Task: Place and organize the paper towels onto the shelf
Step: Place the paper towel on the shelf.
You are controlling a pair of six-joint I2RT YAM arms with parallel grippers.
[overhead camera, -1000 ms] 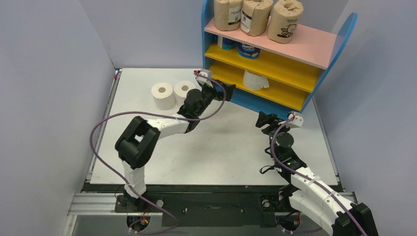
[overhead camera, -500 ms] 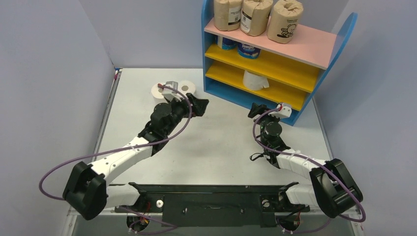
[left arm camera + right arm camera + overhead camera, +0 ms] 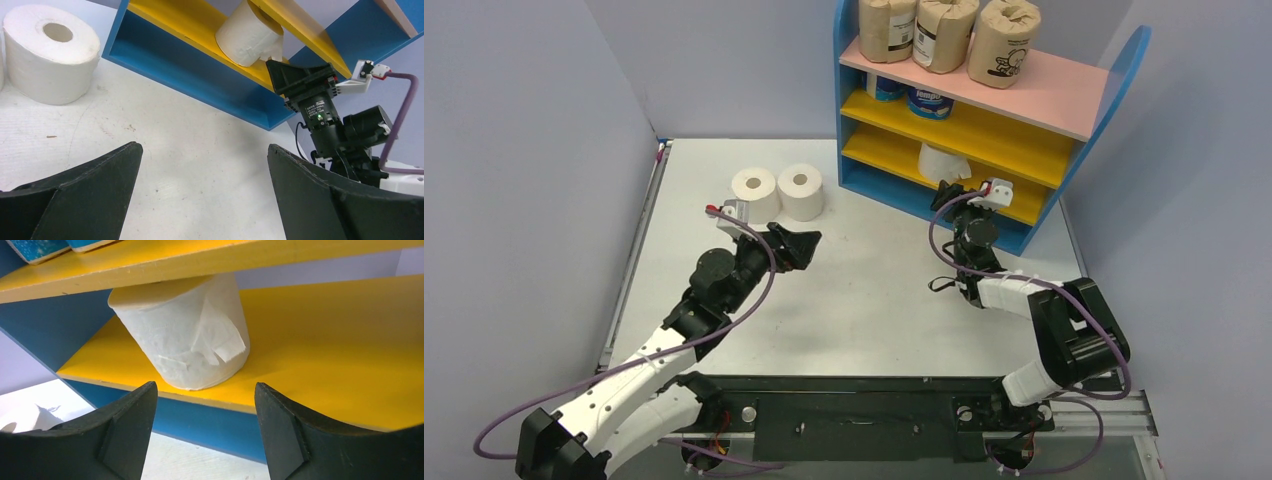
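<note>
The shelf [image 3: 1034,95] stands at the back right. Three brown-wrapped paper towels [image 3: 944,30] stand on its pink top board. Two blue-and-white Tempo rolls [image 3: 929,101] sit on the upper yellow board. One white roll [image 3: 941,163] stands on the lower yellow board; it also shows in the right wrist view [image 3: 187,337] and the left wrist view [image 3: 247,35]. Two white rolls [image 3: 777,192] stand on the table left of the shelf. My left gripper [image 3: 809,240] is open and empty, near those rolls. My right gripper [image 3: 942,192] is open and empty just before the shelved white roll.
Grey walls close in the white table [image 3: 874,300] on the left and back. The shelf's blue base panel [image 3: 200,80] rests on the table. The left arm's purple cable [image 3: 759,275] loops over the near left table.
My left arm has drawn back from the shelf towards the near left, uncovering the two white rolls. My right gripper has moved forward up to the shelf's lower board.
</note>
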